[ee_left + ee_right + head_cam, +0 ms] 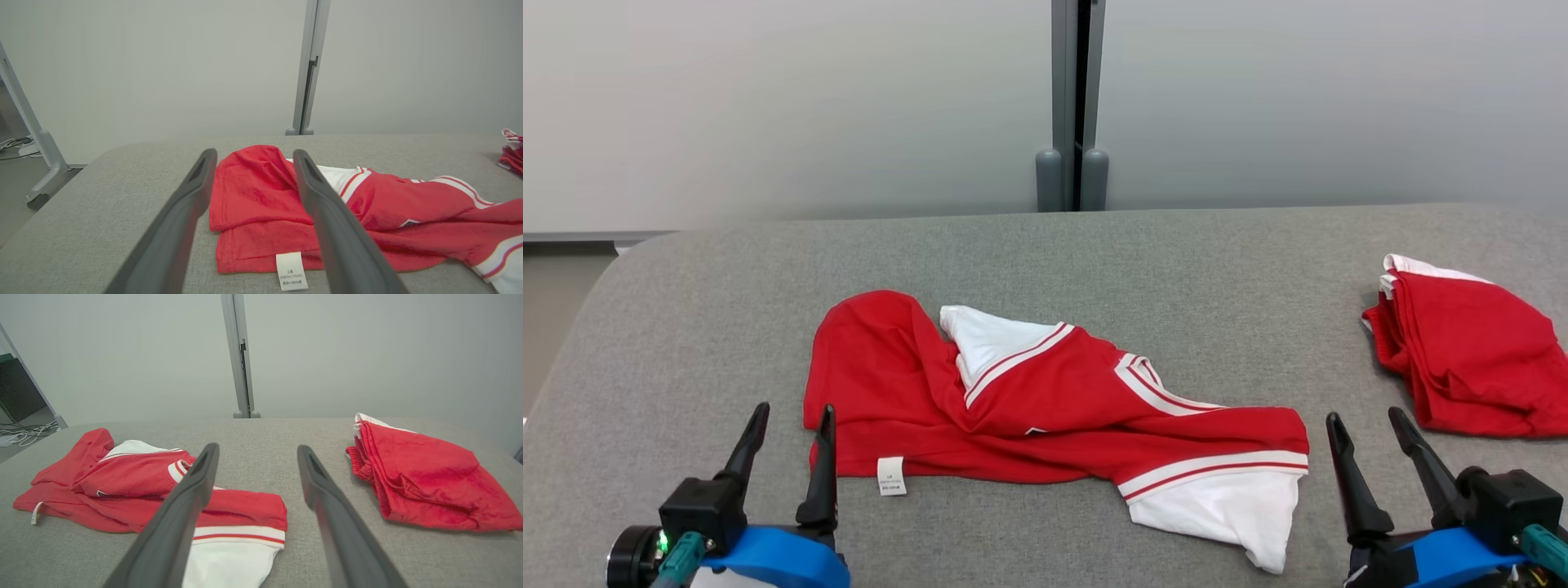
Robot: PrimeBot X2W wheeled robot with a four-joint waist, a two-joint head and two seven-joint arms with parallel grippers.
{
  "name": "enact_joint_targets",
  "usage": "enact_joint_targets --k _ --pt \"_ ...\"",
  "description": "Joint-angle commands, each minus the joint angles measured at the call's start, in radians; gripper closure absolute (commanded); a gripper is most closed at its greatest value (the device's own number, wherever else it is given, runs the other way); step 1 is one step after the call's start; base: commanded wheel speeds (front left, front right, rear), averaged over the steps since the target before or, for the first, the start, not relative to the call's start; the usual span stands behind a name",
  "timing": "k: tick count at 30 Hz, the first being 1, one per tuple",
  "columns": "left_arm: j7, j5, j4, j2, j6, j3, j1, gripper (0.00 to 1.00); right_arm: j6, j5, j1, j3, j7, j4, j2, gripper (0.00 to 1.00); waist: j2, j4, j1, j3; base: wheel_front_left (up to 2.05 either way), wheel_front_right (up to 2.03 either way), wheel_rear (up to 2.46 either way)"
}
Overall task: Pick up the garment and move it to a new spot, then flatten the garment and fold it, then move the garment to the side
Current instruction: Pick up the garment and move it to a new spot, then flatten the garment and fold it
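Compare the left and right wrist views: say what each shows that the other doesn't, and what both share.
Left wrist, not right: the left end effector, open, and the white label with its print showing. Right wrist, not left: the right end effector, open, and the whole folded red pile. Shared: the crumpled red-and-white garment, the grey table, the grey post.

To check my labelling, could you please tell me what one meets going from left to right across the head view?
From the left: left pincer → crumpled red-and-white garment → right pincer → folded red garment.
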Motion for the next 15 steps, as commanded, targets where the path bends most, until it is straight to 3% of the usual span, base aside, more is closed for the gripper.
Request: enact_joint_targets --k 1,15 --pt "0.004 -0.005 -0.006 0.005 0.002 -0.002 0.014 0.0 0.0 0.002 0.02 -0.001 0.005 -0.008 -0.001 0.0 0.0 -0.008 0.0 -0.011 0.0 0.0 0.0" --pt "0.021 -0.012 -0.02 0.01 0.017 -0.013 0.04 0.0 0.0 0.004 0.034 0.001 0.022 -0.046 -0.001 0.0 0.0 -0.012 0.0 -0.019 0.0 0.0 0.0"
